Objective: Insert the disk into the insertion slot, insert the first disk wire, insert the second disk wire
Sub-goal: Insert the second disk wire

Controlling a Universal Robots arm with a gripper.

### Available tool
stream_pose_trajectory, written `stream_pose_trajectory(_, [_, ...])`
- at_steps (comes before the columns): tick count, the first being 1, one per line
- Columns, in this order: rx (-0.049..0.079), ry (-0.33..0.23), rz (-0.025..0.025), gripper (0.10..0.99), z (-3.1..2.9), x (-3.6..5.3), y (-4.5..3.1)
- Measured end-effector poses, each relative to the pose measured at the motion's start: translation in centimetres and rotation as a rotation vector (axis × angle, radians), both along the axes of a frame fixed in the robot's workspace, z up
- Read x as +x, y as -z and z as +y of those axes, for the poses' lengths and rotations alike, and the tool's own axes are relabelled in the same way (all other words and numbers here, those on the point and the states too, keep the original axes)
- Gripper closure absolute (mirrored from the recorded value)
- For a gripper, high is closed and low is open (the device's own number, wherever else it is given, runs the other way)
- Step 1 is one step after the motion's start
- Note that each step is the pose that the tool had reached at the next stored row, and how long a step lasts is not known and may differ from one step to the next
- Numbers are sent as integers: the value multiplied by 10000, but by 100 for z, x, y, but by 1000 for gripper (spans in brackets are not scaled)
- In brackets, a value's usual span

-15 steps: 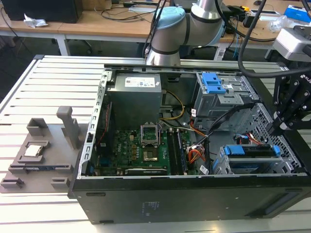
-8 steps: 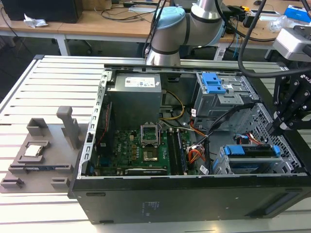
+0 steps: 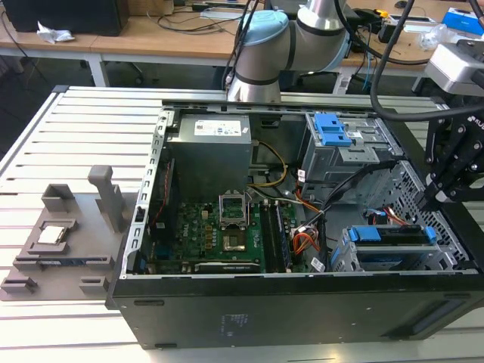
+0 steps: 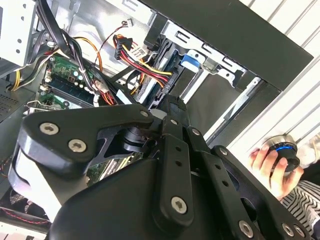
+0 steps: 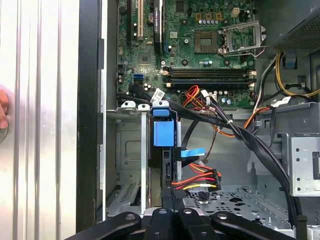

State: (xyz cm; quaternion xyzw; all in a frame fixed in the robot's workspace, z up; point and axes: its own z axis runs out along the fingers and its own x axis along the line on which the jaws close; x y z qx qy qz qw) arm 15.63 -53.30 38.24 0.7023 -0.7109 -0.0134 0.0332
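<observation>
Disk with its bright blue carrier sits already in the insertion slot, the grey perforated drive cage at the near corner of the open computer case, on the exterior view's right. In the exterior view its long axis runs left to right along the cage, with blue carrier tabs visible at both ends. In the first wrist view the disk appears edge-on between the silver divider walls, and its blue end piece points toward the motherboard.

The gripper hangs over the far right part of the cage, just above and a little to the right of the disk. In the first wrist view the black fingers come down directly in line with the narrow edge of the disk, so the disk lies straight ahead of the jaws, very near to them. I judge the jaws to be closed or nearly closed, because the fingers meet in one narrow black tip, but what they grip, if anything, I cannot tell.

A bundle of red, yellow and black wires with a black connector lies just beside the fingertip and the disk edge. A flat blue cable lies close above it. Whether any wire is already plugged is hidden.

A person's hand holds a round control knob outside the case.
</observation>
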Motion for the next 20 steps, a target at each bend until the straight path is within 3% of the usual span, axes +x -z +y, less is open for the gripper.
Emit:
stream_pose_trajectory(4, [0,0,0,973,0,0,-1])
stream_pose_trajectory(5, [0,0,0,851,0,0,-1])
stream_pose_trajectory(6, [-1,0,0,851,0,0,-1])
stream_pose_trajectory(7, [0,0,0,725,0,0,-1])
stream_pose_trajectory(12, [0,-1,0,725,61,-39,16])
stream_pose_trajectory(20, [-31,0,0,725,79,-264,51])
